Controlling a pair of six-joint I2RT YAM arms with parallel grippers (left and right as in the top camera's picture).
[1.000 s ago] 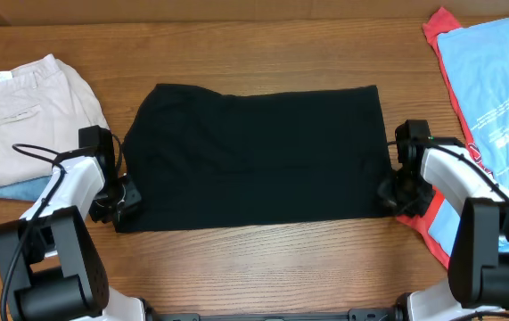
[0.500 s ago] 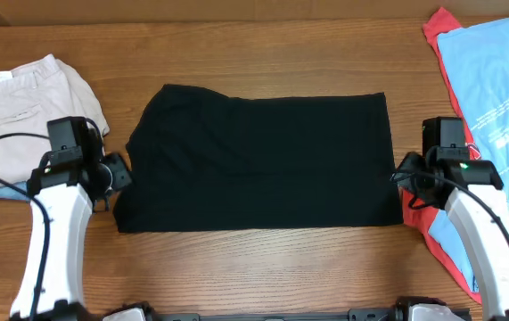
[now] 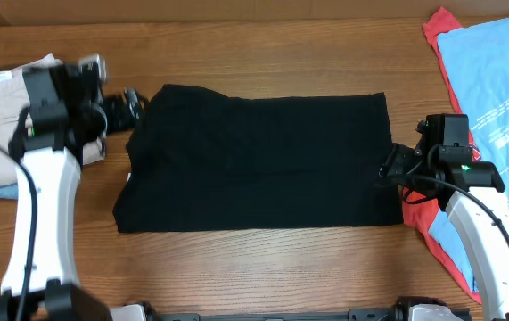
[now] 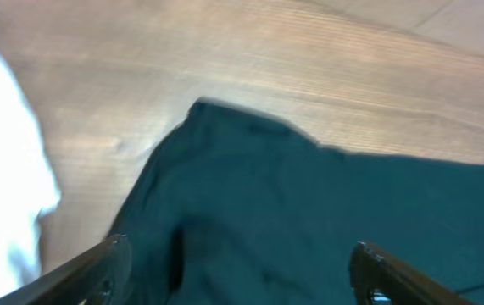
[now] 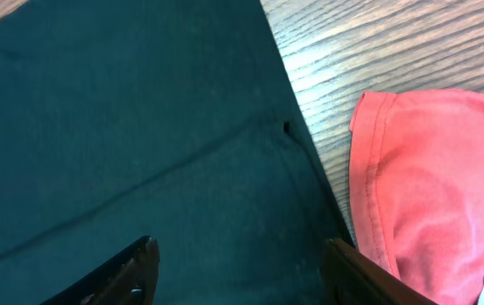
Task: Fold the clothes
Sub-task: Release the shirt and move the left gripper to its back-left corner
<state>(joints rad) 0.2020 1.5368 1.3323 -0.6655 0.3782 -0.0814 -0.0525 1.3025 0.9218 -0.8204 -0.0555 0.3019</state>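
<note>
With jaws spread wide and empty, the left gripper point(image 3: 132, 101) hovers at the far-left corner of the black shirt point(image 3: 254, 160) and the right gripper point(image 3: 388, 167) at its right edge, so the shirt, flat on the table point(image 3: 263, 267) with its long axis left-to-right, lies between them.

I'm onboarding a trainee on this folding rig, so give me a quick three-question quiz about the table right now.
1. True or false: the black cloth T-shirt lies spread flat on the wooden table.
2. Which garment lies just beside the right gripper? A yellow towel; B red cloth shirt; C green sock.
3. Fill in: the fingers of the left gripper stand ___ above the black T-shirt.
Key: 1 true; 2 B; 3 open.
</note>
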